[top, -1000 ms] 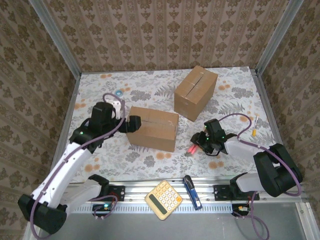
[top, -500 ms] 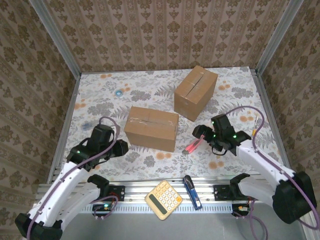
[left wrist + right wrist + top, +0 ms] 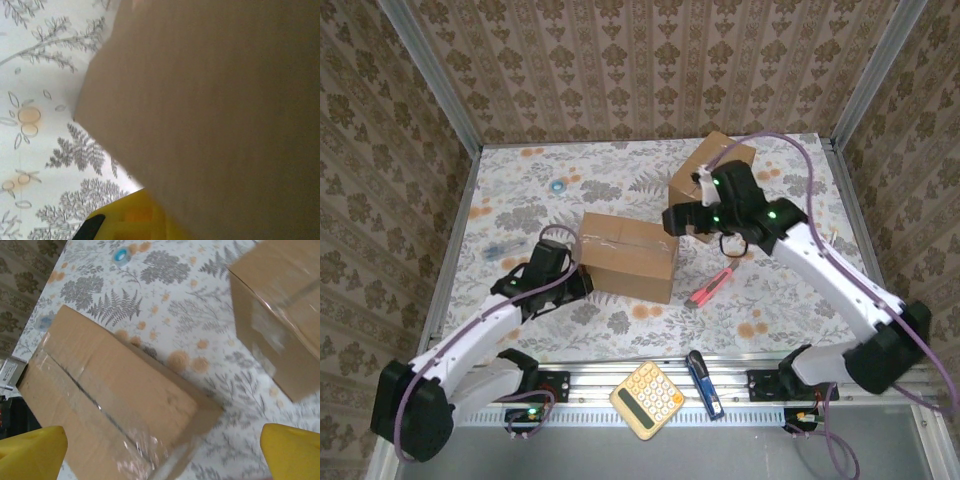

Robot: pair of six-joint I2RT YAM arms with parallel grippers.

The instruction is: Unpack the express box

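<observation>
Leaving red cutter (image 3: 710, 288), right jaws gape over box (image 3: 625, 255); left jaws pinched.

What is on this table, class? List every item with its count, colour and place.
Taped cardboard box: one, brown, table centre.
Second cardboard box: one, brown, behind it to the right.
Plastic utility knife: one, red, right of the centre box.
Small tape roll: one, blue, far left.
Button calculator: one, yellow, on the near rail.
Slim folding tool: one, blue, beside the calculator.
Left claw: one, shut, at the centre box's left end.
Right claw: one, open, above the boxes.
</observation>
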